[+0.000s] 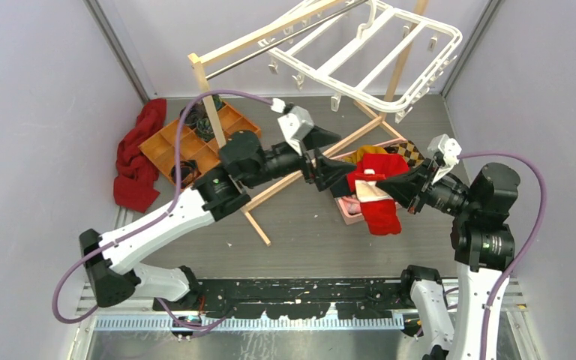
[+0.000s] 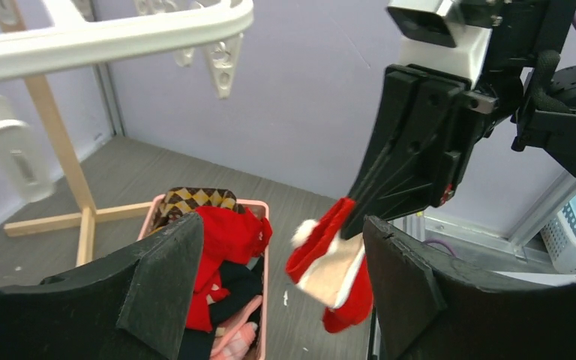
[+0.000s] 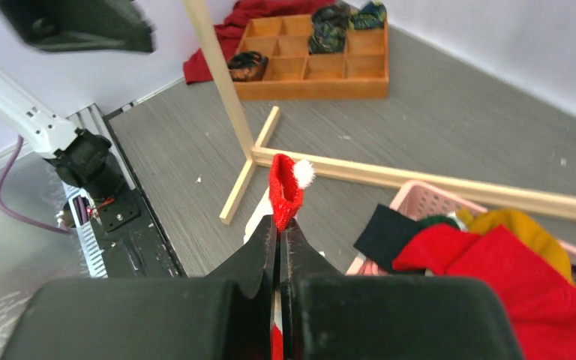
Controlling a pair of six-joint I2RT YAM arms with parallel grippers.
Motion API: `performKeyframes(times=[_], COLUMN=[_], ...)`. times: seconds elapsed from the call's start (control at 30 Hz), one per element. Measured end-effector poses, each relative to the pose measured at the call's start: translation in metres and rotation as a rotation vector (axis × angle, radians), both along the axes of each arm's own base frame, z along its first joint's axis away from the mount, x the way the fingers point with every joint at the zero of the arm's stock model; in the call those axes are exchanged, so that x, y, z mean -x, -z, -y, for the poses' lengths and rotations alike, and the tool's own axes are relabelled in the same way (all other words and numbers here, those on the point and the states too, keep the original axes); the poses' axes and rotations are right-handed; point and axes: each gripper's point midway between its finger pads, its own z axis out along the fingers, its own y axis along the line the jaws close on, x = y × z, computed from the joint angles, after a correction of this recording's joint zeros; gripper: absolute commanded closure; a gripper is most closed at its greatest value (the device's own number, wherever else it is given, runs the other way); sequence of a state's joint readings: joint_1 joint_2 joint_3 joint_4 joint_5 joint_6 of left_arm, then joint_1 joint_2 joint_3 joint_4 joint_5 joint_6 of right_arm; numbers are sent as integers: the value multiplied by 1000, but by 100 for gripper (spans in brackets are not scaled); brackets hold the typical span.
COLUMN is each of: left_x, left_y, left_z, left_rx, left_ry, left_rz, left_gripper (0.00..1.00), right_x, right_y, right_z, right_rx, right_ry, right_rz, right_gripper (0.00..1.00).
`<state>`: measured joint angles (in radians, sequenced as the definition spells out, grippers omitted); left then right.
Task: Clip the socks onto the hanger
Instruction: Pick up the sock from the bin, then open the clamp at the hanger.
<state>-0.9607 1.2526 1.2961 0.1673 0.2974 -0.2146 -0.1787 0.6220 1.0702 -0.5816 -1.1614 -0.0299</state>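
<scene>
Right fingers (image 3: 279,229) up close, pressed together and pinching a sock (image 3: 285,187) by its edge. It's bright red with a white pompom (image 3: 303,174) at the top. From the other wrist the same sock (image 2: 337,277) dangles in mid-air, showing a pale panel down one side, the toe pointing down.

Left fingers (image 2: 283,223) are spread wide, short of the hanging sock, not touching it. Seen from above, the sock (image 1: 381,214) hangs over the near end of a pink basket (image 1: 349,214), between the two arms.

The basket (image 2: 249,204) is stuffed: more red fabric (image 2: 225,232), a checkered piece (image 2: 195,199), and something mustard (image 3: 510,225).

Higher up, the hanger (image 1: 367,52), a white plastic frame with crossbars, is tilted up at the back, small clips (image 2: 221,64) dangling from its edge. It hangs on a light wooden rack (image 1: 214,97) whose feet cross the bench (image 1: 307,232), a grey wood-grain top.

Over at the far left sits a wooden tray (image 1: 187,142) with compartments, some holding dark bundles, and a dark red cloth (image 1: 139,154) is heaped beside it against the wall. Pale lilac walls (image 1: 37,112) close in on three sides.
</scene>
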Motion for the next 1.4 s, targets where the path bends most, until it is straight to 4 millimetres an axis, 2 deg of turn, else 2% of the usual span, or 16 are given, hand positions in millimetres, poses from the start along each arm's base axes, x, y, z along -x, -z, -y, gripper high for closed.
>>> performKeyframes(times=[0.1, 0.23, 0.57, 0.7, 0.87, 1.03, 1.17, 1.4], left_x=[-1, -3, -14, -23, -33, -37, -43, -61], left_y=[12, 21, -17, -16, -5, 15, 18, 19], left_z=[22, 36, 57, 69, 86, 100, 109, 124], left_rx=[-28, -42, 46, 43, 12, -33, -23, 2], left_ry=[-3, -26, -135, -185, -256, -330, -366, -430], left_rz=[-20, -44, -81, -112, -121, -83, -19, 77], left_gripper=[21, 21, 20, 19, 17, 15, 15, 21], right_x=[-11, -23, -49, -60, -70, -76, -79, -84], right_y=[17, 28, 48, 52, 56, 59, 59, 53], right_z=[11, 27, 41, 46, 49, 51, 51, 51], right_rx=[5, 6, -10, -16, -32, -58, -68, -78], right_ry=[46, 102, 111, 113, 113, 116, 120, 131], right_rz=[-60, -89, -109, -104, -103, -99, -94, -67], right_gripper=[99, 99, 99, 99, 99, 99, 99, 99])
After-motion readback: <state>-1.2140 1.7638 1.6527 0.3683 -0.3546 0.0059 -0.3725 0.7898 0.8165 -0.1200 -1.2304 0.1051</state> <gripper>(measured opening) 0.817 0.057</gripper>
